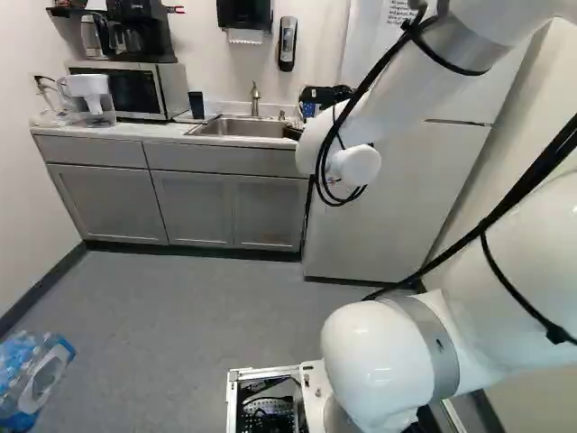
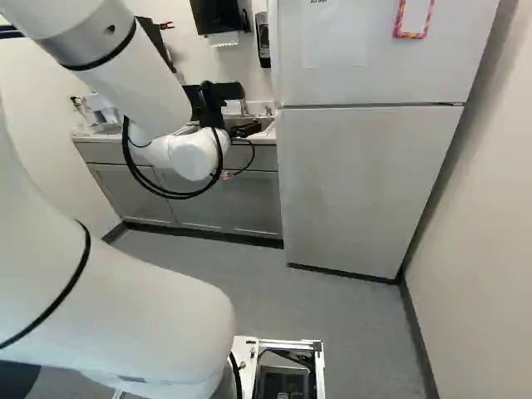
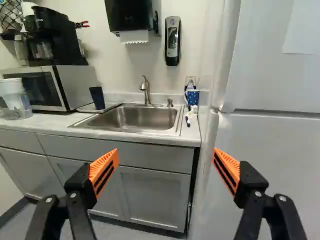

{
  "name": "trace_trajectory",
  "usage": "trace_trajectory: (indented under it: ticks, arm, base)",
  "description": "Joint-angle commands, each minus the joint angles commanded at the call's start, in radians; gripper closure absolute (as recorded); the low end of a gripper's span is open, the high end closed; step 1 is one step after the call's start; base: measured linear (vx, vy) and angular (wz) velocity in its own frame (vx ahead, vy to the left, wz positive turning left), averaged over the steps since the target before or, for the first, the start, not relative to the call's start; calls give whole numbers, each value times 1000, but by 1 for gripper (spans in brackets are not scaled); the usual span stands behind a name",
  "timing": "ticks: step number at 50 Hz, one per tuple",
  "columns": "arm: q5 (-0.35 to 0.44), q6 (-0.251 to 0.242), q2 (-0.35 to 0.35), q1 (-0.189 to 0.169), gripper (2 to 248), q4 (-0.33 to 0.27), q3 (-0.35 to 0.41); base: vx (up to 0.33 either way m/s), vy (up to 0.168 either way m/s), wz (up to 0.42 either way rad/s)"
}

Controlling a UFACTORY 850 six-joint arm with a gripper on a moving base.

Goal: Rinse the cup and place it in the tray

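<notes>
The hand (image 2: 249, 109) is spread. At the upper left of the left base view, a dark cup (image 1: 196, 104) apparently stands on the tray (image 3: 87, 108) beside the sink (image 1: 239, 128).

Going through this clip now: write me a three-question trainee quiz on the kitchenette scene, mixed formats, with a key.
1. Short answer: In the wrist view, do the two fingers of the pincer stand open or shut?

2. Multiple choice: Where is the dark cup?
a) Down inside the sink basin
b) Between the microwave and the faucet
c) On the floor

3. Fill in the blank: The tall white appliance beside the counter is a ____.

Key: 1. open; 2. b; 3. refrigerator
</notes>
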Motion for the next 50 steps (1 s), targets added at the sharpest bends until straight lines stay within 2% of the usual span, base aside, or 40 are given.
trace_trajectory:
  ticks: [50]
  arm:
    - [-129,0,-40,31,3,0,-144]
  base:
    - [0,0,0]
